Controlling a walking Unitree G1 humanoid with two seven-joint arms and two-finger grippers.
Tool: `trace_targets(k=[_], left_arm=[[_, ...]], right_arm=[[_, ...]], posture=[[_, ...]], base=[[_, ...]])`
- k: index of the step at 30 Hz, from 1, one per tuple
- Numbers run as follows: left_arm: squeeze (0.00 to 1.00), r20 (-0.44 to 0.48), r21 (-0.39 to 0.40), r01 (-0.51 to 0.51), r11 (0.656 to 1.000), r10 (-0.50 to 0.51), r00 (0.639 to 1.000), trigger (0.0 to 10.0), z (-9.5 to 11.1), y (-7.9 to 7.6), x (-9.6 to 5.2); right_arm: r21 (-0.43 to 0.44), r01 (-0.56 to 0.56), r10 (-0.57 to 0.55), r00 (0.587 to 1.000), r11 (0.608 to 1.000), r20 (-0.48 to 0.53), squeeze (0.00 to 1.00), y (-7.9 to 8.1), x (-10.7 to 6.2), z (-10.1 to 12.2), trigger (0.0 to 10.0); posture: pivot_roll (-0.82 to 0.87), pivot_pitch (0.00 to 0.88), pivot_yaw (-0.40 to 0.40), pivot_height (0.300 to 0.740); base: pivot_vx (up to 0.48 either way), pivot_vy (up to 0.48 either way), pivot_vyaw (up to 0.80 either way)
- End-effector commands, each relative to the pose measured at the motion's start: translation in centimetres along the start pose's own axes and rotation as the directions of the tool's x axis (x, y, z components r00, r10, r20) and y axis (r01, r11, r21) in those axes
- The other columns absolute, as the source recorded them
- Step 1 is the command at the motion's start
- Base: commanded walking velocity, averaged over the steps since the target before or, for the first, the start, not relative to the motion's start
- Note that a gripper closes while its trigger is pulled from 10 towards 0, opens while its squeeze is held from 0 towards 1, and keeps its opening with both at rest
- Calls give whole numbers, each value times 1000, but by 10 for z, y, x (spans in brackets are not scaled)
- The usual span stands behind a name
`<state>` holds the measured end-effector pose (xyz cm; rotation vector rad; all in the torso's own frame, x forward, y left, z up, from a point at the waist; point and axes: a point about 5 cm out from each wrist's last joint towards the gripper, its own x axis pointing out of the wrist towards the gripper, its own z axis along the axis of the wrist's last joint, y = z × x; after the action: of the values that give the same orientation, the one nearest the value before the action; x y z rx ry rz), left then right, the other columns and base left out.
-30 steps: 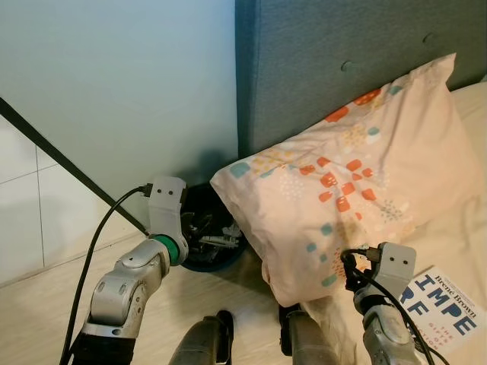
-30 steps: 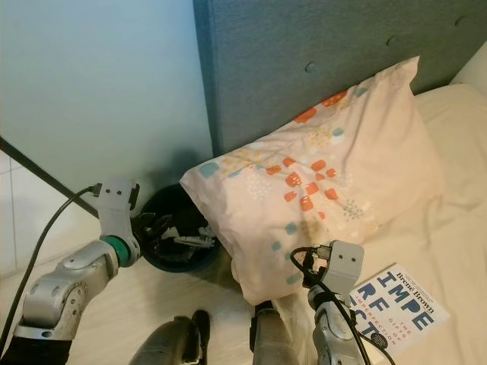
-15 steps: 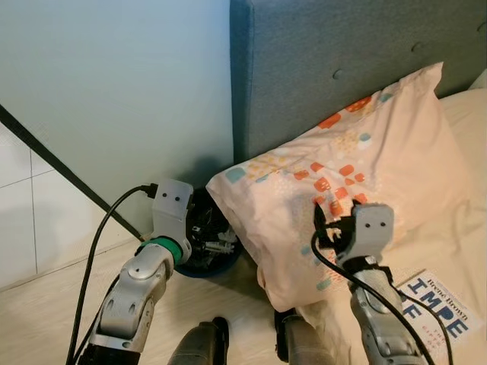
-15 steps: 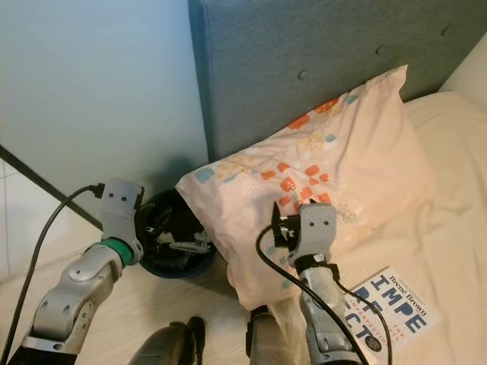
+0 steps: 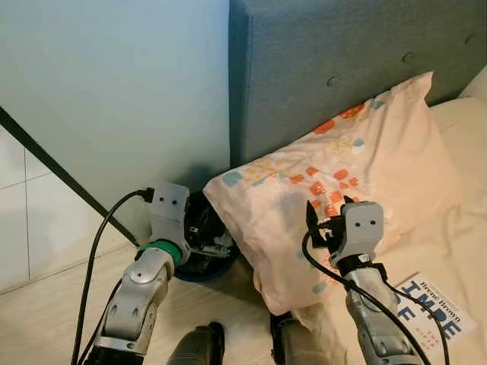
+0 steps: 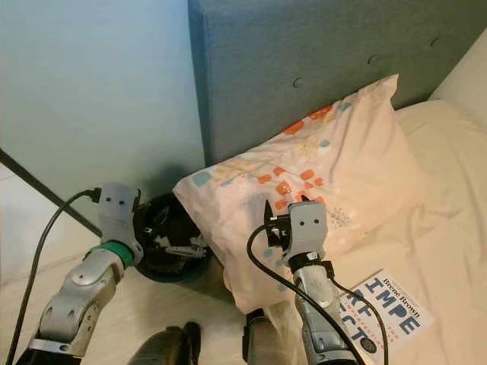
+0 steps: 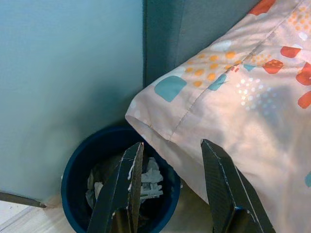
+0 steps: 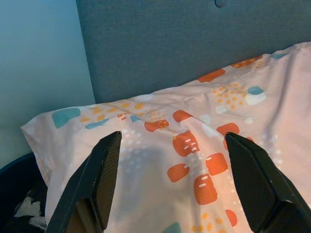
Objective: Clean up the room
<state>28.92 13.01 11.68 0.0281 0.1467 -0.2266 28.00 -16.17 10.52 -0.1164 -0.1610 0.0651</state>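
While a patterned pillow [image 5: 335, 190] leans against the grey headboard [image 5: 335, 68] at the head of the bed [image 6: 449, 251], the right hand [image 8: 177, 184] hovers over the pillow's middle with its two black fingers [image 8: 99, 179] spread wide and nothing between them. One corner of the pillow hangs past the bed's edge, just above a dark blue bin [image 7: 80, 170] that stands on the wooden floor [image 5: 46, 319] in the angle between the headboard and the pale blue wall [image 5: 114, 91]. Crumpled white paper [image 7: 148, 182] lies inside the bin. The left hand [image 7: 170, 189] is poised over the bin's rim, near the overhanging pillow corner, its fingers [image 7: 121, 189] moderately apart and holding nothing. A book [image 6: 384, 308] with a white cover and blue lettering lies flat on the cream sheet, just beside the right arm and below the pillow.
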Motion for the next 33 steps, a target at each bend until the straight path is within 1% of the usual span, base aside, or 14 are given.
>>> trace_targets(k=[1, 4, 5, 12, 14, 22, 28, 33], left_arm=[[0, -27, 4, 7, 1000, -7, 1000, 10000, -8, -2, -2], [0, -27, 6, 11, 1000, -10, 1000, 10000, -9, -3, -1], [0, -27, 8, 13, 1000, -13, 1000, 10000, -10, -3, 0], [0, -26, 10, 15, 1000, -14, 1000, 10000, -10, -3, 0], [0, -27, 12, 17, 1000, -16, 999, 10000, -11, -3, 0], [0, -27, 14, 20, 1000, -19, 999, 10000, -12, -5, 0], [0, -30, 16, 20, 1000, -19, 999, 10000, -14, -5, 1], [0, -30, 17, 21, 1000, -20, 999, 10000, -14, -5, 1]], right_arm=[[2, 6, -6, 1000, 1000, -23, 0, 1, -5, -4, 10000], [3, 9, -9, 1000, 1000, -25, 0, 1, -6, -4, 10000], [2, 9, -9, 1000, 1000, -29, 0, 1, -7, -5, 10000], [0, 9, -9, 999, 1000, -32, 0, 1, -7, -6, 10000], [1, 7, -7, 999, 1000, -36, 0, 1, -7, -6, 10000], [0, 5, -5, 999, 1000, -38, 0, 1, -8, -7, 10000], [-2, 10, -10, 999, 1000, -44, 0, 0, -10, -8, 10000], [-2, 11, -11, 999, 1000, -45, 0, 0, -10, -8, 10000]], posture=[[-96, 180, 77, 735], [-96, 180, 77, 725], [-98, 179, 78, 715], [-96, 180, 79, 700], [-96, 180, 79, 685], [-95, 185, 78, 660], [-98, 188, 77, 630], [-99, 190, 79, 620]], base=[[0, 0, 0], [0, 0, 0], [0, 0, 0], [0, 0, 0], [0, 0, 0], [0, 0, 0], [0, 0, 0], [0, 0, 0]])
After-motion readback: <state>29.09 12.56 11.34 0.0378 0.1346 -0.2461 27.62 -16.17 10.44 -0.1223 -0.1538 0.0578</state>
